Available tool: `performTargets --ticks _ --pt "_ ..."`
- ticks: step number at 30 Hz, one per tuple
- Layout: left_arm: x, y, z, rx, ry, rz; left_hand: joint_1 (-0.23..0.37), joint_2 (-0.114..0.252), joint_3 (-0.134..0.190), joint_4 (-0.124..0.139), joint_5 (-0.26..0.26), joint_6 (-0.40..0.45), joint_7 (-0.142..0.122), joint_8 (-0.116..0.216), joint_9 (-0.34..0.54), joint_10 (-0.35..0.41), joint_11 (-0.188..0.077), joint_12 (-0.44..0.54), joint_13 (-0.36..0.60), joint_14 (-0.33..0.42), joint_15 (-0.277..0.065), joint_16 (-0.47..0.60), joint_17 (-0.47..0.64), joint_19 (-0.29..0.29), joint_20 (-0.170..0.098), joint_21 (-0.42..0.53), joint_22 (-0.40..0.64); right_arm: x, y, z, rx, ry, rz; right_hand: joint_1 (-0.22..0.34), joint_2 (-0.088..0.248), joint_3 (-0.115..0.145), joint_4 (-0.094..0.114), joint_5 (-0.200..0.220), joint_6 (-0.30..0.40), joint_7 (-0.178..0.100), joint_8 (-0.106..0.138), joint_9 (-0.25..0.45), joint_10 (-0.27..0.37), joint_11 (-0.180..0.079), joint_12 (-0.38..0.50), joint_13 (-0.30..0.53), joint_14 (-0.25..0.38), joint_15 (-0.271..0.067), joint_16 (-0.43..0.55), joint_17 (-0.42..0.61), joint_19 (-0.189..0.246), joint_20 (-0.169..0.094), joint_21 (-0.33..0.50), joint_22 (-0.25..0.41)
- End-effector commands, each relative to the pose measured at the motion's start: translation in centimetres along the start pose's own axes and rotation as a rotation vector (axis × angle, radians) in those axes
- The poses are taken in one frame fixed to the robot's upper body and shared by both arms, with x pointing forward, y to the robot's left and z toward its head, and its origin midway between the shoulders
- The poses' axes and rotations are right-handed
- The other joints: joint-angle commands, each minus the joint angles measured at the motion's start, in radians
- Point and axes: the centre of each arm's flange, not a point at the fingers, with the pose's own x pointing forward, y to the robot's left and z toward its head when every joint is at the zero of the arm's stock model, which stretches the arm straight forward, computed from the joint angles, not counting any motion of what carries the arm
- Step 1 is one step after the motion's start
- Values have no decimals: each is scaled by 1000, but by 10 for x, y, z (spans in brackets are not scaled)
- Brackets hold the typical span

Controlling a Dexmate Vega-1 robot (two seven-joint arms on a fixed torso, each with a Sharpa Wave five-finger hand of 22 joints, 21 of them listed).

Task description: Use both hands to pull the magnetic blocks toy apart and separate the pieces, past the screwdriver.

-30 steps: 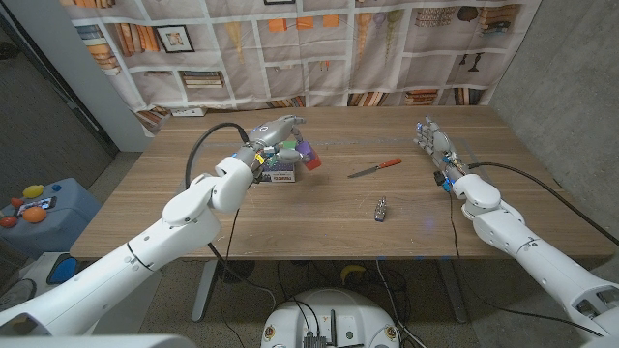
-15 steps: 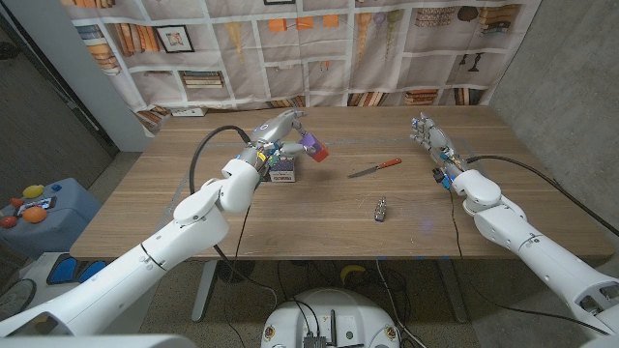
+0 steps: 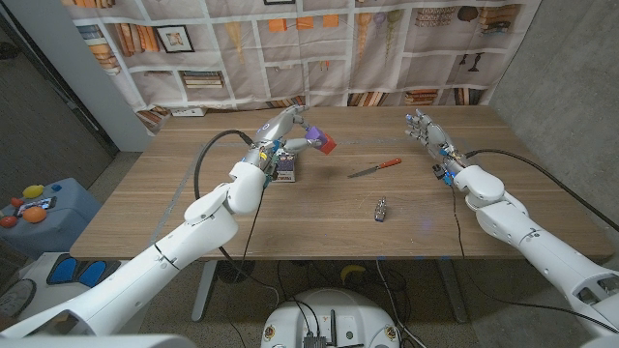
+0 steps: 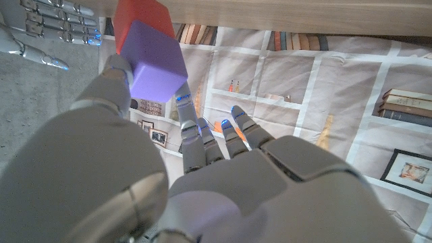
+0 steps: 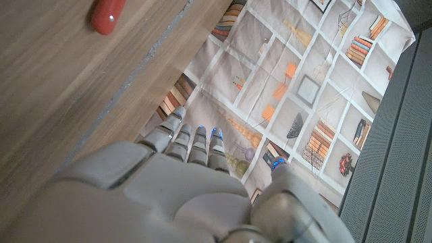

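The magnetic blocks toy (image 3: 320, 142), a purple cube joined to a red cube, is held above the table by my left hand (image 3: 283, 132), left of the table's middle. In the left wrist view the purple cube (image 4: 156, 66) sits pinched between my left hand's (image 4: 223, 182) thumb and a finger, with the red cube (image 4: 138, 20) beyond it. The red-handled knife (image 3: 375, 167) lies on the table between the two hands; its handle (image 5: 108, 15) shows in the right wrist view. My right hand (image 3: 427, 130) hovers at the right with fingers apart, holding nothing.
A small dark box (image 3: 283, 171) lies on the table just under my left hand. A small metal piece (image 3: 381, 209) lies nearer the front, below the knife. A printed bookshelf backdrop (image 3: 319, 48) hangs behind the table's far edge.
My left hand has lifted the blocks toy off the area by the box and carried it right. My right hand has shifted slightly left and farther away.
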Motion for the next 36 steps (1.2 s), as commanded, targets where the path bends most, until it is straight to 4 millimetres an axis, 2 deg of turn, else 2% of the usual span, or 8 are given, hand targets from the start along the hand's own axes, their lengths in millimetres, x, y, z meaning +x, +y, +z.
performTargets --ticks 1,5,10,11,14,20,23,36 --pt "4 -10 2 -145 10 101 60 65 -1 1 4 134 -126 54 6 5 0 -4 1 0 -37 -1 2 2 1 -4 3 4 -4 1 8 -43 70 22 -7 5 -22 -6 15 3 7 5 4 5 9 2 9 1 -1 -4 14 2 6 1" --pt "5 -16 3 -190 14 130 61 66 -3 1 5 133 -125 53 6 7 0 -4 1 0 -37 -1 2 3 2 -4 3 4 -5 0 9 -36 87 38 -12 10 -38 -9 22 5 8 7 5 8 9 2 5 3 -4 -8 13 4 5 0" --pt "6 -24 6 -256 15 159 63 68 -4 1 5 134 -125 53 6 8 0 -4 1 1 -37 -1 2 4 2 -3 3 2 -6 -2 1 -30 103 75 -24 21 -75 -18 50 14 16 9 4 10 9 3 -2 6 -7 -15 11 9 3 1" --pt "6 -26 6 -262 13 163 63 68 -5 1 5 134 -125 52 6 8 0 -4 1 1 -37 -1 2 4 2 -3 3 1 -6 -2 -3 -27 107 90 -26 25 -90 -22 67 9 20 9 3 9 10 3 -3 6 -7 -18 11 9 3 1" --pt "8 -31 9 -280 8 176 64 69 -6 1 6 132 -124 51 6 8 0 -4 1 1 -38 -1 2 5 2 -3 3 -1 -7 -2 -5 -26 117 99 -28 28 -98 -25 74 6 22 10 4 10 10 4 -3 7 -7 -19 11 10 2 1" --pt "9 -37 12 -330 3 193 66 71 -8 1 7 132 -124 50 6 8 1 -5 1 -2 -35 -2 3 5 2 -3 4 -5 -13 -3 6 -20 155 139 -37 40 -136 -36 81 5 20 10 3 13 11 4 -13 14 -10 -24 7 15 1 1" --pt "9 -40 12 -358 0 204 67 72 -9 2 7 133 -124 49 6 8 1 -5 1 -1 -36 -2 3 5 2 -3 4 -8 -15 -4 29 -25 182 169 -46 48 -165 -47 81 -4 18 12 -5 14 8 5 -25 22 -12 -26 -3 24 -2 1" --pt "13 -49 13 -484 6 219 70 75 -14 2 8 135 -127 48 6 6 2 -7 1 -3 -34 -2 3 2 3 -4 4 -9 -15 -4 61 -33 280 251 -77 67 -221 -71 57 -23 8 16 -43 20 3 9 -67 48 -16 -28 -35 49 -4 2"
